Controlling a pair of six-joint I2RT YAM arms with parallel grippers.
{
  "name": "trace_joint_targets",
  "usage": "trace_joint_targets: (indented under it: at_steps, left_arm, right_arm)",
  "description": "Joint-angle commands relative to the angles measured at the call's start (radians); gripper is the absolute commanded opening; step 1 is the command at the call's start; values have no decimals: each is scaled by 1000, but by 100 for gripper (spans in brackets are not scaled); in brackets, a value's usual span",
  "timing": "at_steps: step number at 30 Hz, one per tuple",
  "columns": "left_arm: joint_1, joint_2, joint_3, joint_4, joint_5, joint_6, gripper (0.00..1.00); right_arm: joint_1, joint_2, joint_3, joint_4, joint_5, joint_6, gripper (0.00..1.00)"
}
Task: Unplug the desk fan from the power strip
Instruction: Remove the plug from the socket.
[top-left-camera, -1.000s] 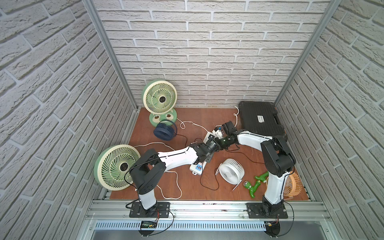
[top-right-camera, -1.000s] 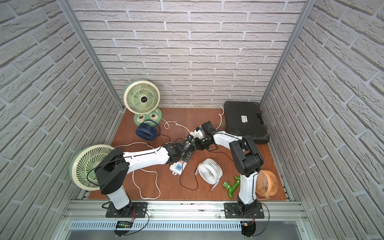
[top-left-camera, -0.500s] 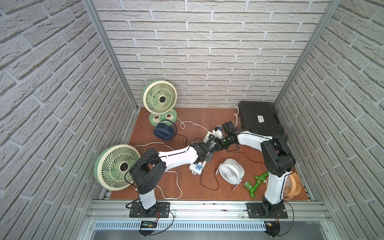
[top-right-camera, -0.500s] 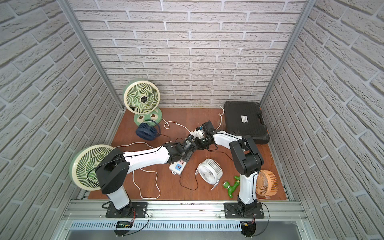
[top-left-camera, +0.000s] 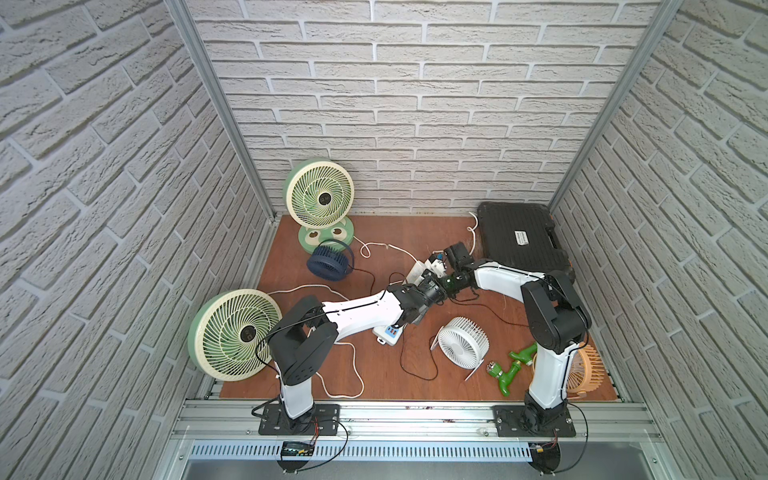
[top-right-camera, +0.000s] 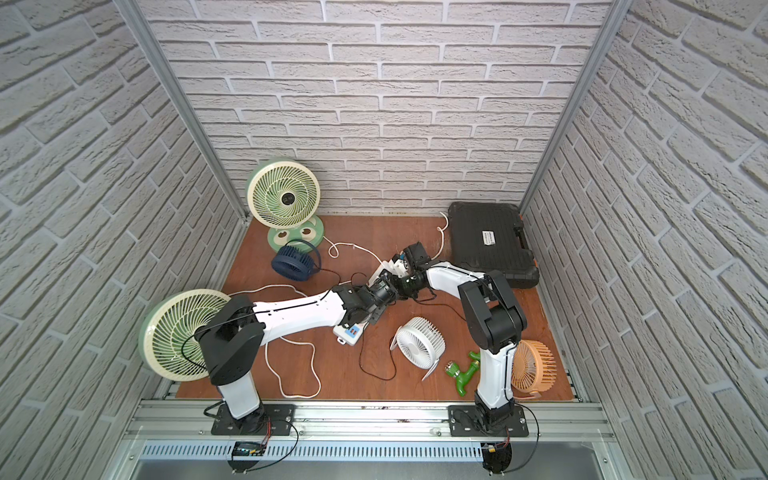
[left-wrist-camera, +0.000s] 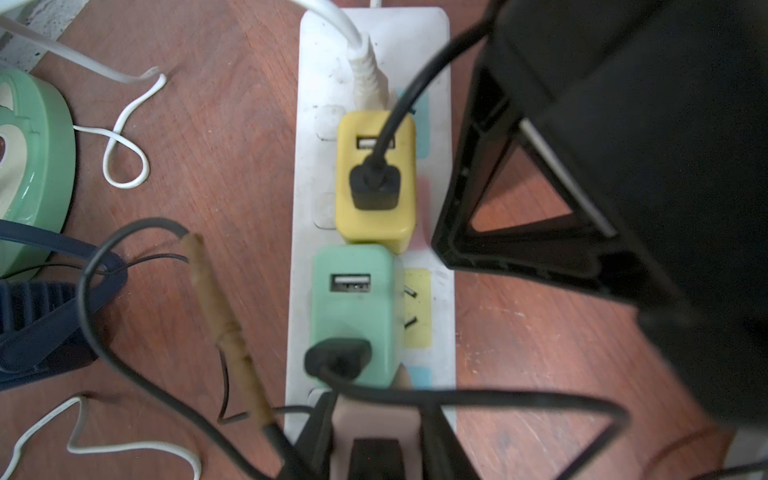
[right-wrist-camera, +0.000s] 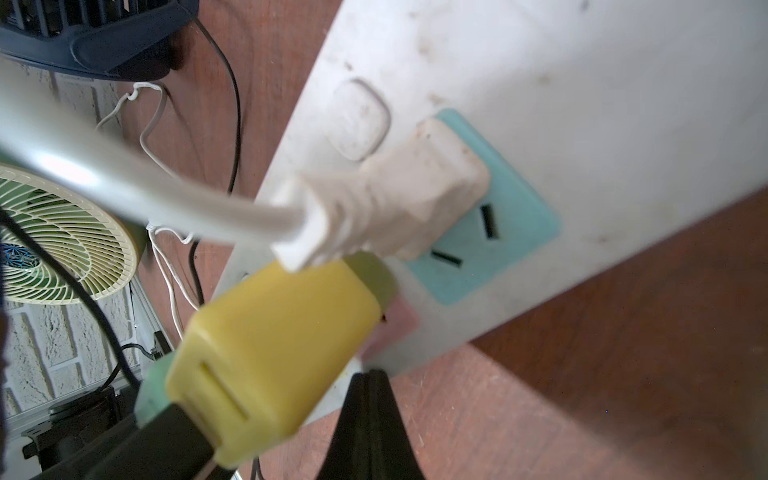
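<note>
The white power strip lies across the middle of the board, its blue USB end toward the front. A white plug, a yellow adapter and a green adapter sit in it. My left gripper is shut on a pink adapter that carries a black plug. Which desk fan that cord belongs to I cannot tell. My right gripper is shut, its tip at the strip's long edge beside the yellow adapter. In both top views the two grippers meet over the strip.
Around the strip stand a dark blue fan, a white fan, a green fan on a stand, a large green fan and an orange fan. A black case lies back right. Black and white cords trail over the board.
</note>
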Motion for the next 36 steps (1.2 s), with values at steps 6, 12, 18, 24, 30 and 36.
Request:
trace_joint_targets:
  at_steps: [6,12,18,24,30,36]
  left_arm:
    - [28,-1,9,50,44,-6,0]
    - [63,-22,-38,90,93,-39,0]
    - [75,-28,-56,104,135,-50,0]
    - [75,-27,-58,100,128,-47,0]
    - [54,-11,-30,59,48,-19,0]
    - [51,6,-12,52,52,0,0]
  right_arm:
    - [8,9,0,45,-32,31,4]
    - [8,29,-8,118,-103,71,4]
    - [12,62,-4,110,-78,77,4]
    - [18,79,12,58,-19,66,4]
    - [24,105,42,-32,68,44,4]
    - [24,116,52,-52,88,35,4]
